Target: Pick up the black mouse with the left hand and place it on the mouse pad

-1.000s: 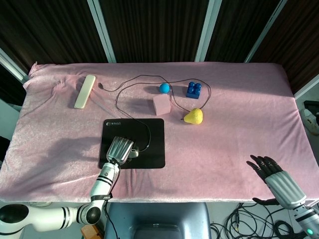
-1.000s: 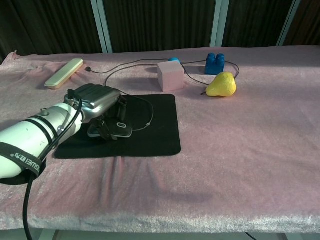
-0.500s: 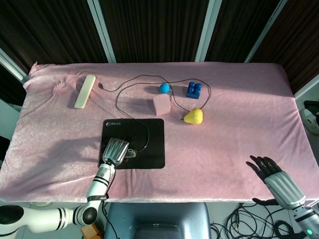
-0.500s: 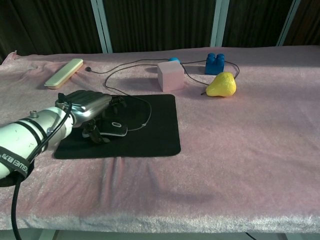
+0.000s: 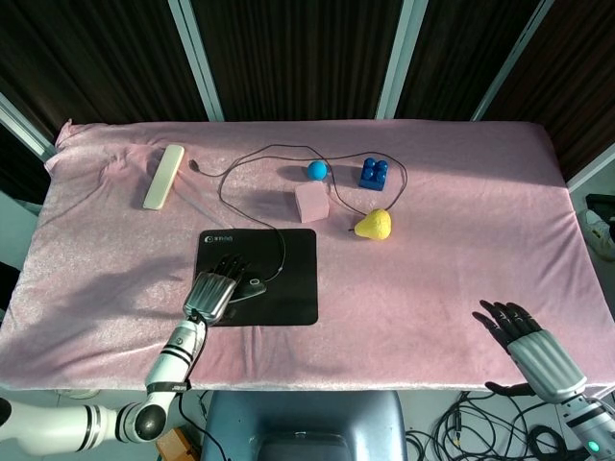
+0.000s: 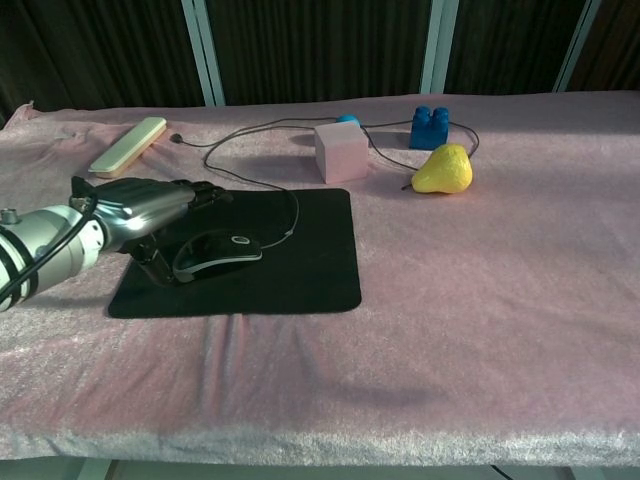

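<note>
on the black rectangular mouse pad (image 6: pixel 300 255) the black wired mouse (image 6: pixel 222 250) lies flat toward the left half, its cord (image 5: pixel 252 159) trailing off toward the back of the pink cloth-covered table (image 5: pixel 432 250). the left hand (image 6: pixel 140 213) hovers just beside the mouse's left flank with fingers spread and nothing in them; the thumb below looks close to the mouse's edge, though whether it touches i cannot tell. the placing looks done, so the step in hand is the release: lift the hand up and leftward without catching the cord or nudging the mouse off the pad. the right hand (image 5: pixel 533 344) hovers near the table's front right corner, fingers splayed and holding nothing.

counted outward: one mouse, one pad, one pink cube (image 5: pixel 311 202), one yellow pear (image 5: pixel 373 225), one small blue ball (image 5: pixel 316 170), one blue toy brick (image 5: pixel 374 172) and one cream-coloured flat bar (image 5: pixel 163 176) near the back left.
</note>
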{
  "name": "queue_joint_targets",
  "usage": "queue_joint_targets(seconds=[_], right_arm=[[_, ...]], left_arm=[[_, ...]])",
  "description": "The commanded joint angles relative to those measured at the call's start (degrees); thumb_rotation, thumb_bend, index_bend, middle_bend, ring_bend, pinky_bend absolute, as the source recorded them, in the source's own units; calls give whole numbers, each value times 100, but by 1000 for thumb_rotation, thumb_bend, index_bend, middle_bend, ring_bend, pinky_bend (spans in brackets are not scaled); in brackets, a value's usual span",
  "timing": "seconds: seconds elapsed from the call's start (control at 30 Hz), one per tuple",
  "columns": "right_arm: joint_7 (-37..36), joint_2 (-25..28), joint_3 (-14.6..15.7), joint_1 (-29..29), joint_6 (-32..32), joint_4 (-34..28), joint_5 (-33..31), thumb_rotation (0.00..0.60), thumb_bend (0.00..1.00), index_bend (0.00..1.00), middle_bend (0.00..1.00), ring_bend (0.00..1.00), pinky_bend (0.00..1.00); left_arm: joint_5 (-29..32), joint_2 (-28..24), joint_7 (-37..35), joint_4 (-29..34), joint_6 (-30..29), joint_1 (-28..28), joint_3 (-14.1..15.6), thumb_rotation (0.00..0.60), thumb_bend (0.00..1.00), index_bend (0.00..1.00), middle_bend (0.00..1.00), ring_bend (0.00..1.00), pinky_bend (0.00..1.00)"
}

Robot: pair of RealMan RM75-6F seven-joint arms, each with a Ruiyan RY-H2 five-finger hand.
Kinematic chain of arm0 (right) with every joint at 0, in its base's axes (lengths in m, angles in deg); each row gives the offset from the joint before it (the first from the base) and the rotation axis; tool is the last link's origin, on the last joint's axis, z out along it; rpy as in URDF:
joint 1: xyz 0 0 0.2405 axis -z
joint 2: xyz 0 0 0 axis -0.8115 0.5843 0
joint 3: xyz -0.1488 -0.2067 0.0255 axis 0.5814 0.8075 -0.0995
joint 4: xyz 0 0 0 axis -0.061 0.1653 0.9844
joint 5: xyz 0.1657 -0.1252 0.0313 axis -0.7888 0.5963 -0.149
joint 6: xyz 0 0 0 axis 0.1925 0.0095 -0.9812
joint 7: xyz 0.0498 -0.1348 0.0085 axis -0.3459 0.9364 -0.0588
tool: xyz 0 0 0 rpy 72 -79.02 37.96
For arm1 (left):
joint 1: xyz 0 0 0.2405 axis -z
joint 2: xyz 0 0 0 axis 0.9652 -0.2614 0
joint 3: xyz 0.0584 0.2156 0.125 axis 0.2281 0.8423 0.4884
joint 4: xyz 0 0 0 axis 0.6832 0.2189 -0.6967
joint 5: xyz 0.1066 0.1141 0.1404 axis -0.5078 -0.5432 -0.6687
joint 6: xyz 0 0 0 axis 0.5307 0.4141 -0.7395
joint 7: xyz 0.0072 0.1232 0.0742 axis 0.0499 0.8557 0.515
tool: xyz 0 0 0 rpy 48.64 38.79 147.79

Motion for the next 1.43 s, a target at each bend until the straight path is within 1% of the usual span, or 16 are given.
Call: queue_joint_targets(seconds=[0.03,0.17,0.33,0.47,0.6,0.67,0.73,0.8,0.9,1.0,1.1,1.17,1.3,1.43], right_arm=[[5,0,-4,5,-8,-4,-10,600,45,0,0,13,190],[-10,4,-5,11,-29,-4,-9,600,45,0,0,13,190],[-55,8,-19,17,-68,4,-19,600,45,0,0,13,190],[-93,9,-29,41,-138,15,-19,600,45,0,0,13,190],[-124,-4,-37,76,-222,43,-9,600,45,0,0,13,190],[-126,-16,-48,88,-246,49,-20,600,45,0,0,13,190],[-126,-23,-57,99,-265,55,-35,600,45,0,0,13,190],[-121,-33,-72,122,-305,58,-54,600,45,0,0,13,190],[-106,-63,-95,164,-386,75,-69,600,45,0,0,13,190],[-63,-85,-112,198,-411,80,-117,600,45,0,0,13,190],[-6,-112,-149,228,-421,46,-199,600,45,0,0,13,190],[38,-124,-163,240,-411,27,-238,600,45,0,0,13,190],[139,-146,-178,252,-379,-10,-278,600,45,0,0,13,190],[217,-156,-173,256,-338,-31,-287,600,45,0,0,13,190]], left_arm=[[104,-459,248,414,-262,-79,159,600,276,0,0,1,347],[3,-920,208,620,-540,-231,235,600,276,0,0,8,341],[-151,-1662,-77,844,-761,-529,365,600,279,0,0,9,323],[-613,-2181,-365,962,-1021,-885,643,600,279,0,0,1,304],[-1243,-2459,-657,986,-1668,-1413,942,600,284,0,0,1,295],[-1527,-2469,-783,957,-2020,-1668,1047,600,285,0,0,0,287],[-1875,-2457,-894,877,-2316,-1936,1217,600,287,0,0,1,285],[-2162,-2431,-1015,786,-2507,-2180,1386,600,289,0,0,2,283],[-2483,-2306,-1266,622,-2713,-2503,1549,600,289,0,0,6,278],[-2797,-2102,-1481,334,-2928,-2784,1634,600,289,7,4,9,277],[-3016,-1931,-1643,48,-3059,-2991,1653,600,289,17,14,14,274],[-3092,-1896,-1780,-25,-3079,-3078,1636,600,289,19,16,15,274],[-3235,-1952,-1944,-42,-3133,-3207,1542,600,289,23,19,18,273],[-3332,-1981,-1948,-21,-3140,-3304,1476,600,289,33,20,19,273]])
